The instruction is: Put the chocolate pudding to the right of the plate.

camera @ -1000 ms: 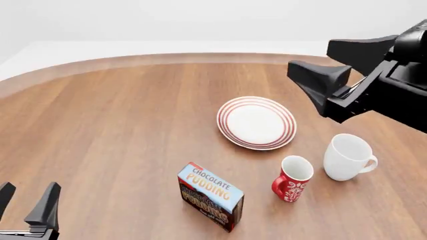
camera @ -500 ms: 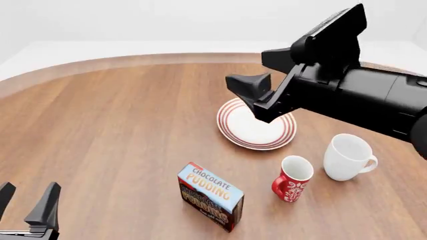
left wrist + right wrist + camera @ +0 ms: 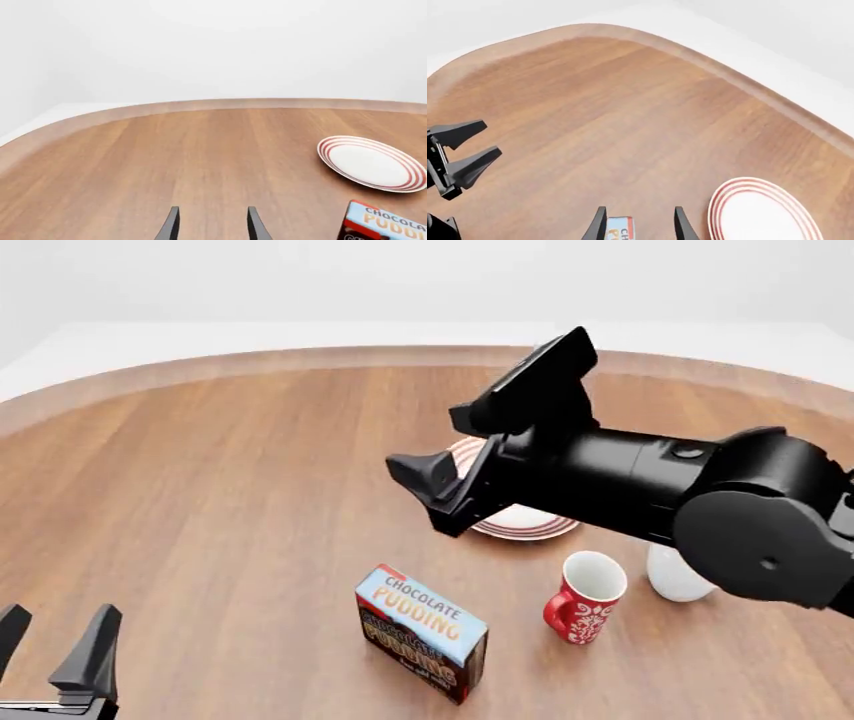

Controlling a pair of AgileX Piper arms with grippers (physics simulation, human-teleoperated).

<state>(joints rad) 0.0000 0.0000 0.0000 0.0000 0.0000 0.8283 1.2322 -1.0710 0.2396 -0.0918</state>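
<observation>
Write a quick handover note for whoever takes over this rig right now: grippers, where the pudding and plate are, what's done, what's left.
Right gripper: open, empty, above the table near the plate's left edge.
Left gripper: open, empty, at the near left.
Chocolate pudding: on the table in front of the plate, a little to its left, ungrasped.
Red mug and white mug stand near the plate's right front.
Done: nothing placed.
Left: grasp the pudding, set it right of the plate.

We see a white plate (image 3: 527,525) with red rings on the brown wood-grain surface (image 3: 240,490). The chocolate pudding (image 3: 420,630) has a light-blue top and orange lettering. The mug (image 3: 583,597) is red with white patterning.
</observation>
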